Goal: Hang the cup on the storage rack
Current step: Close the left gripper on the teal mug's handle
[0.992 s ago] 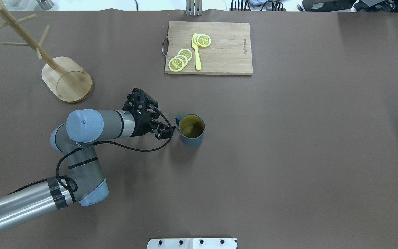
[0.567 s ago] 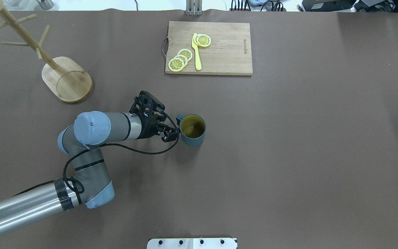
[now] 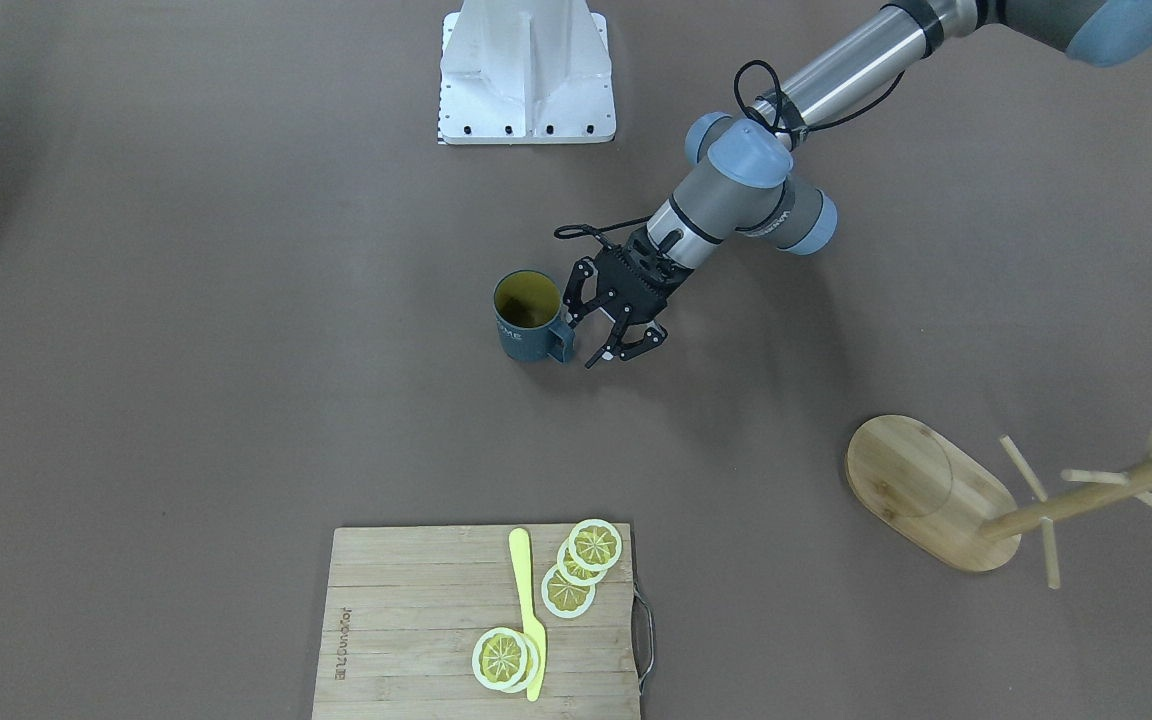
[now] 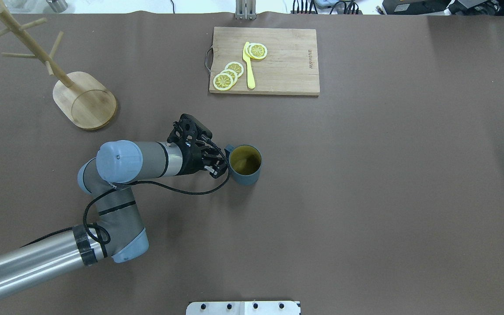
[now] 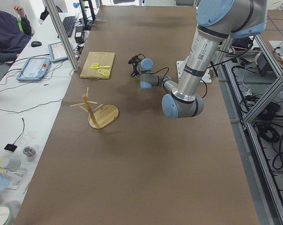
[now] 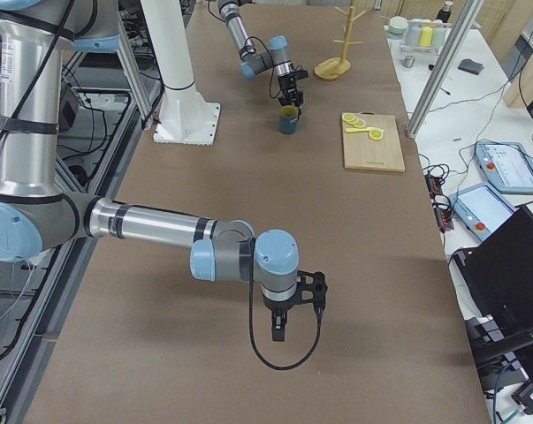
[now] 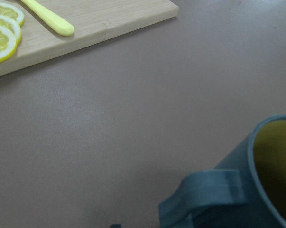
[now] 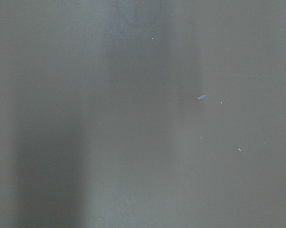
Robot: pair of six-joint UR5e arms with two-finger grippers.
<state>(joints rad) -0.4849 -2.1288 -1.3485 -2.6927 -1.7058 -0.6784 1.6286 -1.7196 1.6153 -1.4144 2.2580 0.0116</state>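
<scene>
**Square up on the handle before closing**

A brown cloth covers the long table [image 4: 365, 197]. Near its middle the cup [image 4: 244, 164] stands upright, mouth up, with its squared handle [image 3: 562, 344] turned toward the left arm's side. The left gripper [image 3: 588, 340] sits low just beside that handle with its fingers spread apart. Whether the loop lies between them cannot be settled. The left wrist camera shows the handle low and off to the right of centre, not dead ahead.

The step in hand looks like the grasp. To do it well, the arm would likely centre the handle between the fingers first. It would then close on the handle or the wall next to it, firmly enough that the cup cannot swing. A lopsided close may shove the light cup across the cloth or tip it. The loop needs to be left unblocked for one of the pegs [image 4: 56, 43].

The storage rack [image 4: 85, 100] stands well apart, toward the far left corner. The right gripper [image 6: 279, 329] hangs over bare cloth at the other end, and its fingers cannot be judged from that view.
</scene>
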